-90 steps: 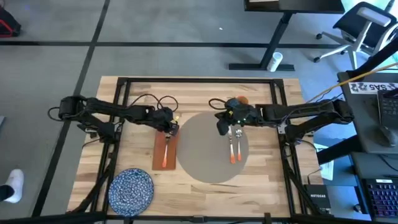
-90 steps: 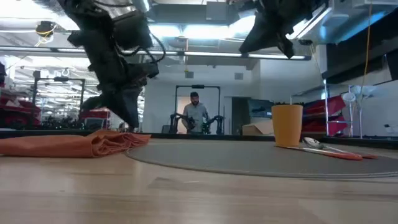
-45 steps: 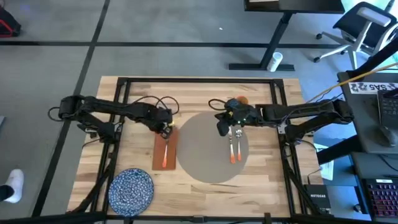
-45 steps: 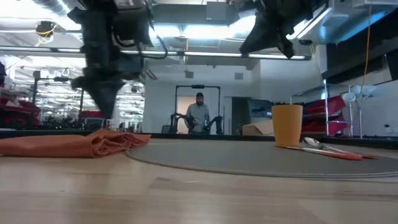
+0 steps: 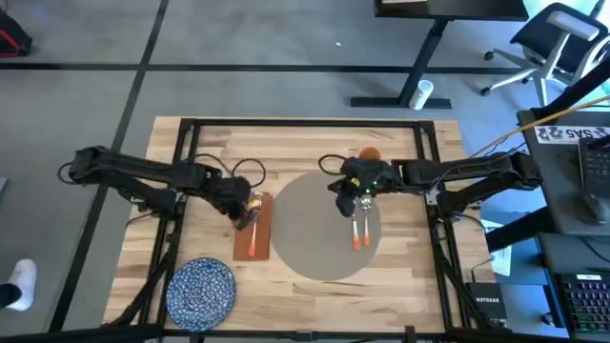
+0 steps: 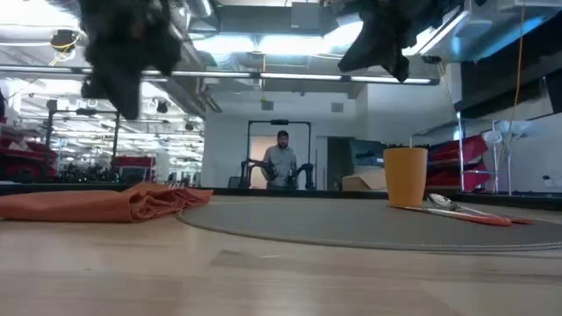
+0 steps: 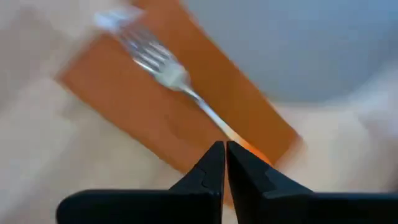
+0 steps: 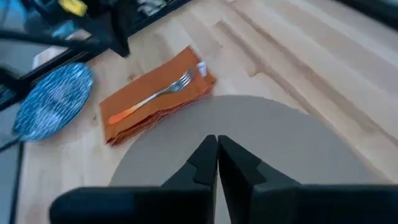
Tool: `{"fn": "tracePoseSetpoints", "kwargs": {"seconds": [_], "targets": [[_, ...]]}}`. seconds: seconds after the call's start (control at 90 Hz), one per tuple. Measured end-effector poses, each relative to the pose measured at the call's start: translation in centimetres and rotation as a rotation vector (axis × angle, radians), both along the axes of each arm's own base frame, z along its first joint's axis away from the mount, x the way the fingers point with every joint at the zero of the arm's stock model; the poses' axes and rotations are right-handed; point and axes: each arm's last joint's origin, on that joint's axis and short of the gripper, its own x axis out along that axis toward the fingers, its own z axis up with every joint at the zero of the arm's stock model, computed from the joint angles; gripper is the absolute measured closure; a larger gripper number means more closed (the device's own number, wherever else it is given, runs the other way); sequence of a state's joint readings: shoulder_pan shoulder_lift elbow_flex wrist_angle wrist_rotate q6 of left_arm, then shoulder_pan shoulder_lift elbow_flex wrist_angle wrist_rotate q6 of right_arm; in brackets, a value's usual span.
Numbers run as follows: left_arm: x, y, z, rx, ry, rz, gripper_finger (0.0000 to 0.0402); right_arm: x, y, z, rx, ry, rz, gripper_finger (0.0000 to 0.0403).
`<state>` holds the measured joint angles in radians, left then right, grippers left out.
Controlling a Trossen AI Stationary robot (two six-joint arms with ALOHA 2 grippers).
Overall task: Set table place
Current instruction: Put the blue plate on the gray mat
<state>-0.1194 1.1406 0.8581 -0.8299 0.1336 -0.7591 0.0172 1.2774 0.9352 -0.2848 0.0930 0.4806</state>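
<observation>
Two arms: both hang above the bench (image 5: 400, 267), one at each side of the placemat (image 5: 319, 250).
Left jaws: the left gripper (image 5: 244, 211) is over the upper end of the napkin (image 5: 251, 238); in its wrist view the jaws are pressed together and carry nothing.
Right jaws: the right gripper (image 5: 343, 198) is over the upper right part of the placemat, jaws pressed together and empty in its wrist view.
Placemat: it lies flat at the middle of the bench, between the two arms.
Done so far: the placemat is down; the napkin lies just left of it with a fork (image 5: 254, 233) on top, orange handle toward the near edge; two more orange-handled pieces of cutlery (image 5: 359, 227) lie side by side on the right part of the placemat; an orange cup (image 6: 406, 176) stands at the far right of the placemat.
Left to do: the blue speckled plate (image 5: 201, 290) is off at the near left corner of the bench, well apart from the placemat, whose middle is bare. By my reading, bringing the plate onto the mat is the main step that remains.
In the way: little blocks the plate's path, though the napkin and fork lie between it and the mat's left edge, so a low sweep could drag them; the cutlery on the right limits how far over the plate can sit.
Background: a person (image 6: 281, 160) stands far off in the room beyond the bench.
</observation>
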Motion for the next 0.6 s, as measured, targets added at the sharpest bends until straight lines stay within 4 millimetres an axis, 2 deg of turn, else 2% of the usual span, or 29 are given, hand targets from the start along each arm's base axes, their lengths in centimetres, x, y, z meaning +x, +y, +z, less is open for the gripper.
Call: {"fn": "tracePoseSetpoints", "kwargs": {"seconds": [0.133,0.311,0.6], "targets": [[-1.6,-1.6,1.2,-0.081,-0.064,-0.248,0.0402,0.0,0.1,0.0,-0.015,0.003,0.043,0.0402],[-3.0,-2.4,0.6,-0.021,0.034,-0.459,0.0400,0.0,0.1,0.0,-0.019,0.003,0.046,0.0402],[-2.8,-2.8,-0.6,-0.040,0.081,-0.755,0.0365,0.0,0.1,0.0,0.008,0.000,0.030,0.0402]]}}
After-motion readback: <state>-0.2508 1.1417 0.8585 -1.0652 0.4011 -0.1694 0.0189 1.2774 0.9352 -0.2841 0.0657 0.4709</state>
